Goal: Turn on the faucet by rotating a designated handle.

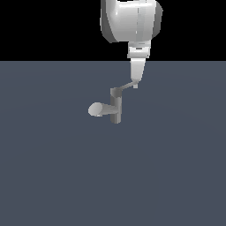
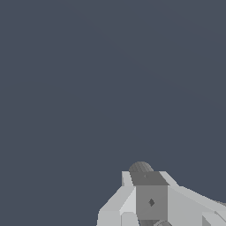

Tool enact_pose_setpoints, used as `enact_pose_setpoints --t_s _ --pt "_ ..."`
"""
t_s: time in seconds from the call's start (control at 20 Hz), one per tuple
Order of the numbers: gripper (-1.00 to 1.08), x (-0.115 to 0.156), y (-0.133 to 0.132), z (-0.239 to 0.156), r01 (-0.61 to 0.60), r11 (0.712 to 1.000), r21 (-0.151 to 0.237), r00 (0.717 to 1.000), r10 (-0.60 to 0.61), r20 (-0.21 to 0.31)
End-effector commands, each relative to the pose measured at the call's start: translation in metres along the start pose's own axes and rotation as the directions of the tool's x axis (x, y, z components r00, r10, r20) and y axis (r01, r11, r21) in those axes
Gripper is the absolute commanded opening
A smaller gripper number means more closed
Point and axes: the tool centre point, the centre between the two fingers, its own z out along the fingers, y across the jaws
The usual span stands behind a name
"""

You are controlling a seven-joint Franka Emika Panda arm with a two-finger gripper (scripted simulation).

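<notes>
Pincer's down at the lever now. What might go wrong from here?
1. The pincer meets only the far tip of the handle, so it may slip off the end as the lever swings.
2. The handle is thin; a push angled downward could ride over it instead of turning it.
3. The wrist view shows mostly floor and little of the faucet, so contact is hard to confirm there.

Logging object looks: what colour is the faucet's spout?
Matte grey, its rounded end lighter; the spout shows best in the exterior view.
</notes>
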Motion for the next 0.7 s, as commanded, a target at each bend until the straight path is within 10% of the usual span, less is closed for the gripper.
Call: enact_pose_setpoints --t_s 0.0,0.65 --pt "-1.00 0.000 0.005 0.000 0.000 1.000 0.000 1.000 0.000 0.000" --pt "-1.00 0.003 0.039 0.000 -0.001 1.000 0.001 1.000 0.001 0.000"
